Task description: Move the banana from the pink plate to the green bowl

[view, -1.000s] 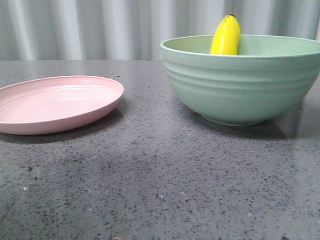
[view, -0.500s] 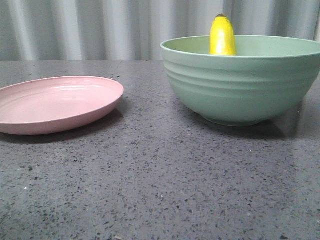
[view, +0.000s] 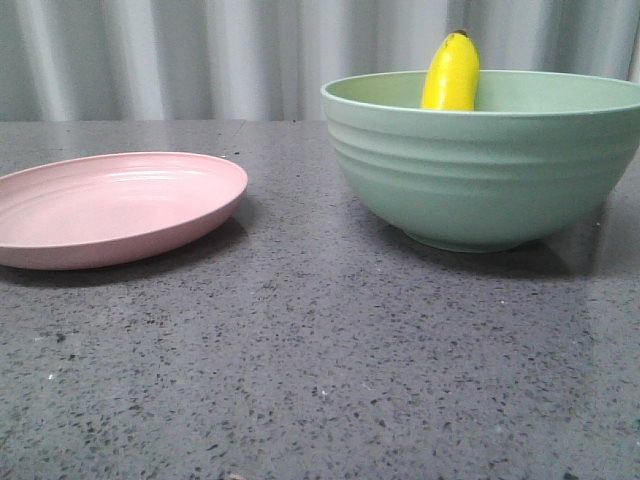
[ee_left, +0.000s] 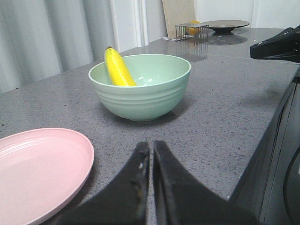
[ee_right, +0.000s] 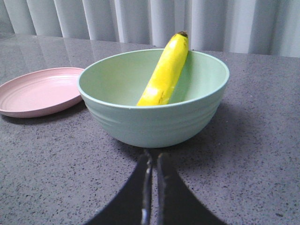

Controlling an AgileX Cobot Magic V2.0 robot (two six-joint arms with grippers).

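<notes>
The yellow banana [view: 452, 72] stands tilted inside the green bowl [view: 480, 170], leaning on its wall with the dark tip above the rim. It also shows in the left wrist view [ee_left: 117, 68] and the right wrist view [ee_right: 165, 72]. The pink plate [view: 110, 205] lies empty to the left of the bowl. My left gripper [ee_left: 150, 149] is shut and empty, low over the table between plate [ee_left: 37, 168] and bowl [ee_left: 140, 89]. My right gripper [ee_right: 154, 158] is shut and empty, just short of the bowl's [ee_right: 150, 117] near side. Neither gripper shows in the front view.
The grey speckled table [view: 320, 370] ends at an edge [ee_left: 262, 136] close beside my left gripper. A wire rack [ee_left: 192, 31] and a dark dish [ee_left: 229, 24] stand on a far counter. A dark part of the other arm [ee_left: 279, 44] sits at the side.
The banana has rocked inside the bowl: it stood more upright half a second ago and now leans right again, as one second ago. Plate and bowl have not moved.
</notes>
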